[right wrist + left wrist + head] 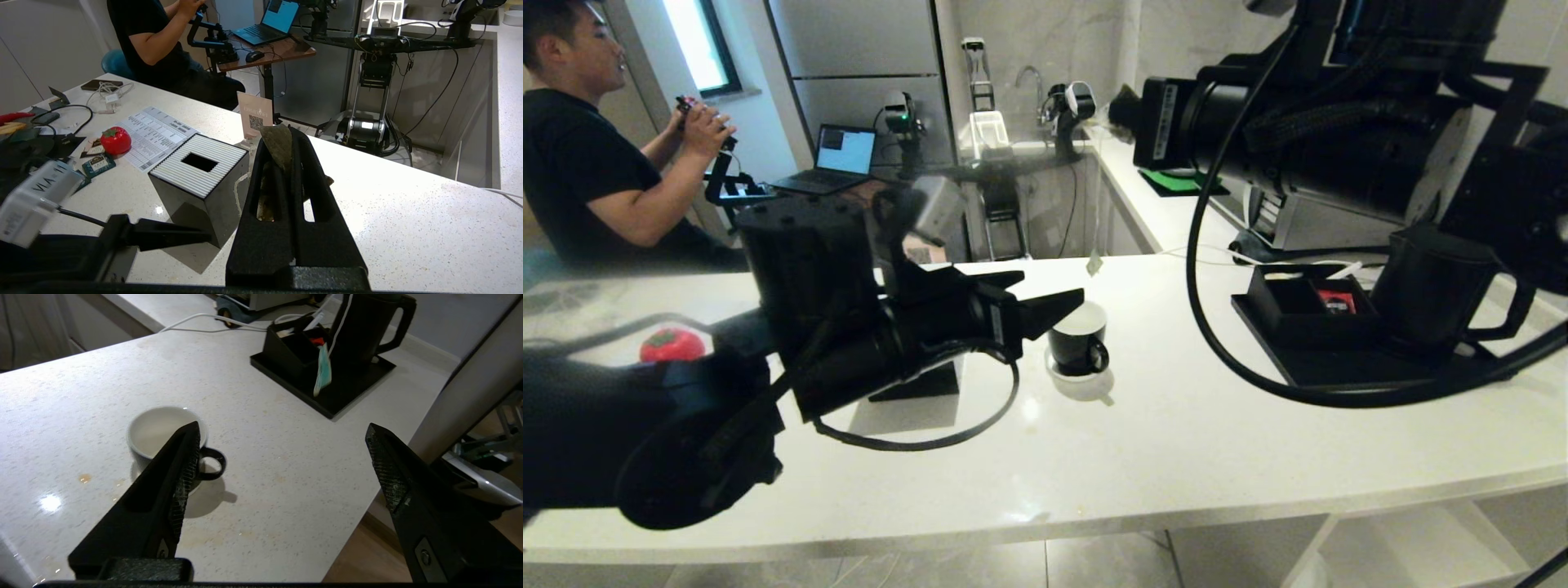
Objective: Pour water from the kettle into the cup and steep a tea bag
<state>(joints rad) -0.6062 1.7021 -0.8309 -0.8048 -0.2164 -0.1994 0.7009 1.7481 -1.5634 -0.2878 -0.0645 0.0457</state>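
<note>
The table [1176,425] is white with fine grey speckles. At centre frame the cup [1078,339] is black outside, white inside, on a white saucer [1086,384]. At right, the kettle [1433,290] is matte black on a black tray [1307,367]. The tissue box [200,183] at lower centre has dark sides and a white ribbed top. A red tomato-shaped thing [671,345] sits at left.

Matte black arms — looping cables, textured fingers [186,465]

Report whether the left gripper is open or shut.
Open: the left gripper shows its two fingers spread wide apart above the counter, nothing between them.
</note>
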